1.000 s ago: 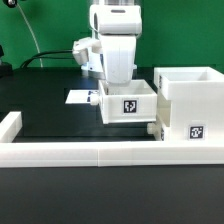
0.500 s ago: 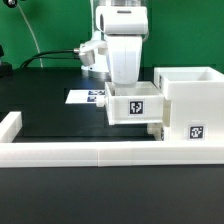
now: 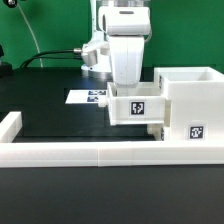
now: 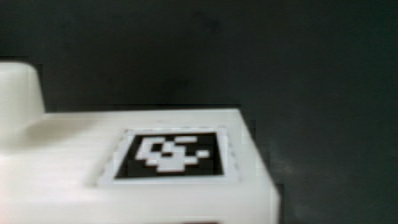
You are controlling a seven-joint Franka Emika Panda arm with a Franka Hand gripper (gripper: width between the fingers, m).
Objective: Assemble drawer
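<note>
The tool [image 3: 134,92] is grasping 1 tray [image 3: 137,107] at frame centre; rigid, light, slippery plastic, so grip its thin walls.

Lab: tagged marker board [image 3: 88,97], green backdrop [image 3: 40,25].

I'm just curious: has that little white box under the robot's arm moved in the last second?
Yes. The small tray has shifted toward the exterior view's right, closer to the tall housing, which stayed put.
</note>
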